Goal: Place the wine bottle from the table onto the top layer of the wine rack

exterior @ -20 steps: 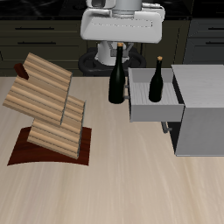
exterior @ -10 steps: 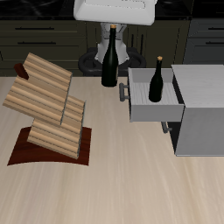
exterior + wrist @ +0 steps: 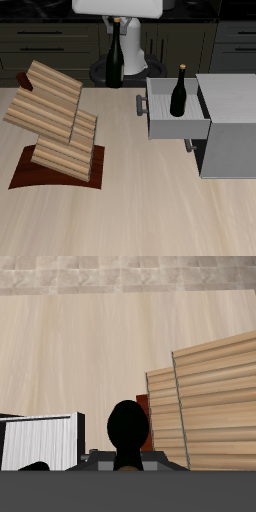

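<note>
My gripper (image 3: 116,20) is shut on the neck of the wine bottle (image 3: 115,58) and holds it upright in the air above the table's (image 3: 140,220) back edge. In the wrist view the bottle (image 3: 127,432) shows from above as a dark round shape. The wine rack (image 3: 55,125) stands on its dark reddish base nearer the table's front, off to the side of the bottle. Its top layer (image 3: 52,88) is bare. The rack's slabs also show in the wrist view (image 3: 215,401).
A look-alike dark bottle (image 3: 179,92) stands upright in the open drawer (image 3: 178,122) of the grey metal cabinet (image 3: 232,125). The drawer also shows in the wrist view (image 3: 40,442). Dark kitchen cabinets run behind the table.
My gripper has risen with the wine bottle, lifting it off the table, and has moved it away from the cabinet toward the rack's side. The other bottle has not moved.
</note>
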